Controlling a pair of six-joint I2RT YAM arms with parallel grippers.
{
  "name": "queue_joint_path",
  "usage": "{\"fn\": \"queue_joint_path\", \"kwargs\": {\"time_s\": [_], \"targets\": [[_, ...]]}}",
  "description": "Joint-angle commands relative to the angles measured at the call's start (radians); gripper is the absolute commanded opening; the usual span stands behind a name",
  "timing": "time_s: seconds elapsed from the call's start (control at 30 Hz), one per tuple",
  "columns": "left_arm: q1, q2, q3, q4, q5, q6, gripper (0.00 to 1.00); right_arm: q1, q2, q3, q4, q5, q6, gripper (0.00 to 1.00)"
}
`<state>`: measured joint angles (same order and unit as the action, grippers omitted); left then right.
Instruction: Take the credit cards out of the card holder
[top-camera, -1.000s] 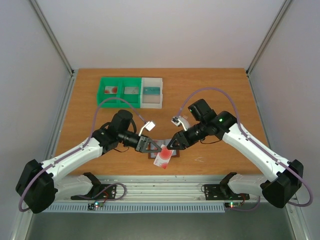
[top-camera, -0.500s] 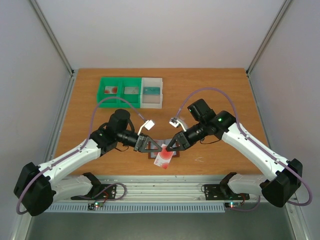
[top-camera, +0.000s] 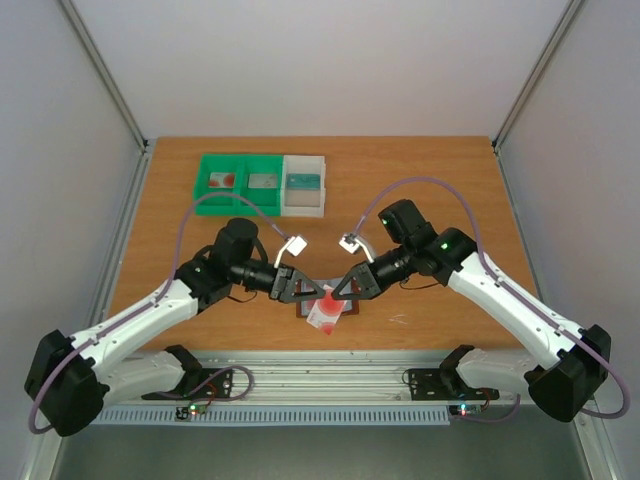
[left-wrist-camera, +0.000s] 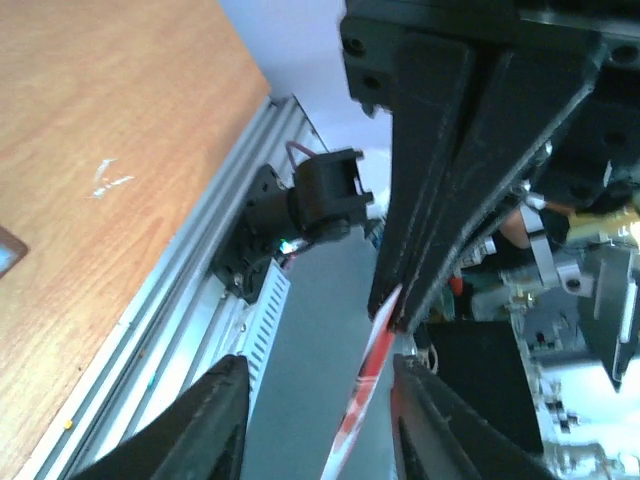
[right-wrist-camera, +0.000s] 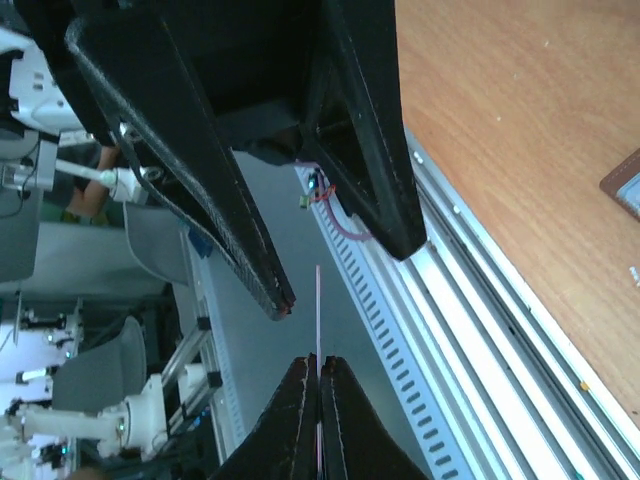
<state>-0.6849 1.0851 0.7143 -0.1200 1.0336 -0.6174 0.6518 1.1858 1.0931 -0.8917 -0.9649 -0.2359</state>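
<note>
Over the card holder, the right gripper's jaws pinch the red credit card edge-on between the left gripper's wide jaws, likely for a handover.

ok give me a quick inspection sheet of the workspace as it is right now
surface: wooden table, a few faint white scuffs
job's things: red card pinched edge-on in the right fingers; brown card holder lying on the table; other cards not made out
clutter: green bins and white bin at the far edge, small items inside
grippers: right gripper fingers shut on the red card; left gripper fingers open, one on either side of the card
cables: purple cable looped over each arm, clear of the fingers
surroundings: pale walls, metal rail at the near edge
</note>
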Motion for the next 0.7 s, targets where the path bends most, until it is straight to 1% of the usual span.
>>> {"fn": "queue_joint_path", "kwargs": {"time_s": [0.0, 0.1, 0.17, 0.27, 0.37, 0.5, 0.67], "targets": [[-0.004, -0.067, 0.038, 0.011, -0.183, -0.045, 0.47, 0.006, -0.05, -0.037, 0.174, 0.051, 0.149, 0.01], [-0.004, -0.135, 0.021, 0.026, -0.346, -0.125, 0.59, 0.005, -0.052, -0.042, 0.242, 0.113, 0.218, 0.01], [-0.003, -0.18, 0.006, 0.03, -0.424, -0.153, 0.68, -0.002, -0.054, -0.046, 0.275, 0.172, 0.263, 0.01], [-0.003, -0.244, -0.018, 0.027, -0.528, -0.21, 0.73, -0.015, -0.061, -0.054, 0.363, 0.213, 0.358, 0.01], [-0.004, -0.288, -0.04, 0.036, -0.591, -0.248, 0.75, -0.015, -0.072, -0.049, 0.425, 0.323, 0.429, 0.01], [-0.002, -0.323, -0.087, 0.103, -0.618, -0.31, 0.75, -0.015, -0.101, -0.059, 0.498, 0.431, 0.482, 0.01], [-0.003, -0.323, -0.141, 0.265, -0.611, -0.407, 0.74, -0.016, -0.138, -0.089, 0.585, 0.507, 0.555, 0.01]]}}
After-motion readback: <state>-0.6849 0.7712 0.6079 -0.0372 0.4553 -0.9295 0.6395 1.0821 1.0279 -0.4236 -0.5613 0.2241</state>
